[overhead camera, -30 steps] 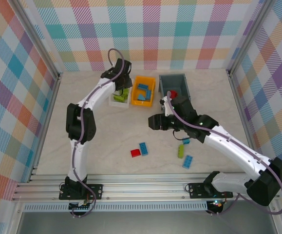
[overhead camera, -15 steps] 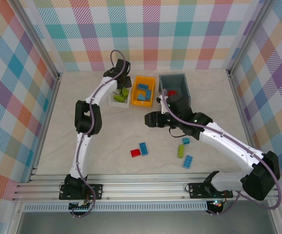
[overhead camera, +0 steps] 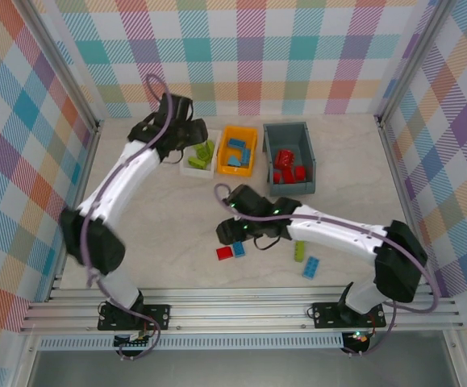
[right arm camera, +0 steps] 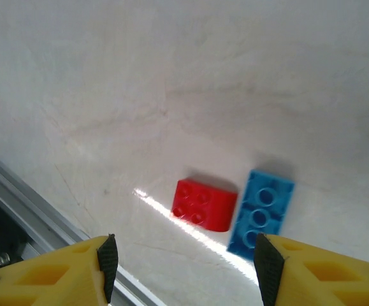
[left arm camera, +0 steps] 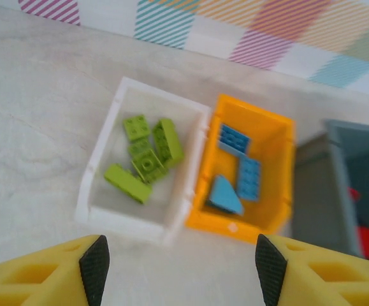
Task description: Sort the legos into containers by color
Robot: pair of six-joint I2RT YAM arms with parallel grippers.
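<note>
Red brick [right arm camera: 204, 204] and blue brick [right arm camera: 261, 213] lie touching, side by side on the worktop [right arm camera: 171, 76]. They sit just ahead of the right tool [right arm camera: 184, 264] and between its fingers, which are spread wide with nothing in them. A second ago that tool was up at the dark grey bin [overhead camera: 285, 129]. It has now swung back toward the near rail [right arm camera: 37, 210] and hangs over this pair. The red pile [overhead camera: 288, 168] in the bin now shows plainly, so I judge that drop finished and the next pick under way, probably the red one.

Off to that tool's right, past its own forearm, a green brick [overhead camera: 299, 250] and a second loose blue brick [overhead camera: 310, 267] wait. A small blue piece seen there earlier may be tucked under the arm. I can't tell.

The left tool [left arm camera: 181, 274] has backed away too, fingers apart and empty. The white tray [left arm camera: 127, 220] with its green bricks [left arm camera: 147, 159] lies straight ahead of it. The orange bin [left arm camera: 235, 226] with its blue bricks [left arm camera: 248, 175] sits ahead and to its right.

Every bin holds one colour, and only a few loose bricks are left.
</note>
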